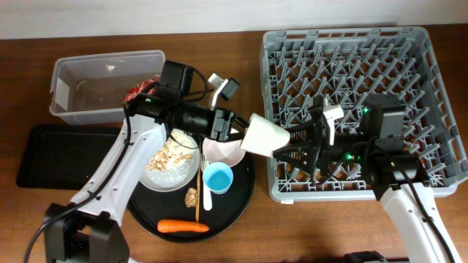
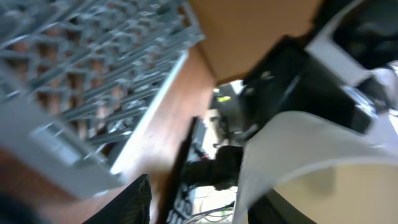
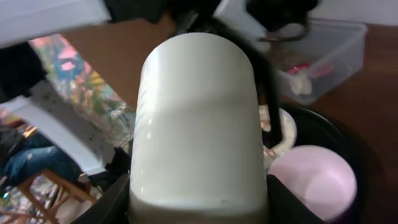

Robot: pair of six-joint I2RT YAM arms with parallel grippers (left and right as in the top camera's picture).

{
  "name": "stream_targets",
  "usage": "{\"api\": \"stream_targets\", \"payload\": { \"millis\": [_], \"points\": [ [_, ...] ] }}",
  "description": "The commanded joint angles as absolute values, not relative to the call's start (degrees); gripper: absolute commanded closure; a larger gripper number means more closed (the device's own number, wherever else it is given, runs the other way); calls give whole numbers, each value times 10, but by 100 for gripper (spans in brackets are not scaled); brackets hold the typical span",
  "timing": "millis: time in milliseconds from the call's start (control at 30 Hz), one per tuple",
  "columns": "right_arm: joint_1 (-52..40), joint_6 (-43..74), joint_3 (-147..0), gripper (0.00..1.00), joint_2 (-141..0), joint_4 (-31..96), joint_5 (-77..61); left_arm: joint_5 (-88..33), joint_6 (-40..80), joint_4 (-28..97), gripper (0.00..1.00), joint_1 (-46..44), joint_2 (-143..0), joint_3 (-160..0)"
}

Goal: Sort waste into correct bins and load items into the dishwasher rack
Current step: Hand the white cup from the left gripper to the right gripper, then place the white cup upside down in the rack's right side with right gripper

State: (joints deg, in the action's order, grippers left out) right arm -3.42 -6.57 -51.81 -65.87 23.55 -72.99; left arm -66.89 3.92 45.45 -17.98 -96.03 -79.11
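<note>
Right gripper (image 1: 289,144) clamped on both sides of white cup (image 1: 265,134), held directly ahead of it. Left gripper (image 1: 238,130) sits at the cup's opposite end; it is partly open.

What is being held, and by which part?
The white cup: the right hand grips its narrower end; whether the left hand holds it cannot be told.

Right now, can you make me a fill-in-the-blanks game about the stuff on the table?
The carrot is ___ in colour.
The small cup on the round black tray is light ___.
The red wrapper lies in the clear plastic ___.
Missing words: orange; blue; tub.
</note>
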Motion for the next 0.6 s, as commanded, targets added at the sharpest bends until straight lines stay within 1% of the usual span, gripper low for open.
{"api": "stream_targets", "payload": {
  "millis": [0,33,67,200,267,333,400,567],
  "points": [
    [-37,-28,-526,80,-654,232,-703,-428,29,503,53,-160,-951,-798],
    [-37,-20,-526,83,-654,236,-673,-369,29,528,53,-146,-951,-798],
    [-37,-11,-526,84,-653,239,-646,-331,29,547,53,-131,-951,-798],
    [-37,23,-528,89,-652,258,-540,-257,29,594,53,-78,-951,-798],
    [-37,23,-536,91,-652,284,-488,-247,29,609,53,-55,-951,-798],
    [-37,22,-566,94,-652,349,-390,-241,29,619,53,-30,-951,-798],
    [-37,22,-595,94,-652,399,-317,-241,29,620,53,-21,-951,-798],
    [-36,51,-732,95,-652,565,-80,-226,29,620,53,-17,-951,-798]
  ]
}}
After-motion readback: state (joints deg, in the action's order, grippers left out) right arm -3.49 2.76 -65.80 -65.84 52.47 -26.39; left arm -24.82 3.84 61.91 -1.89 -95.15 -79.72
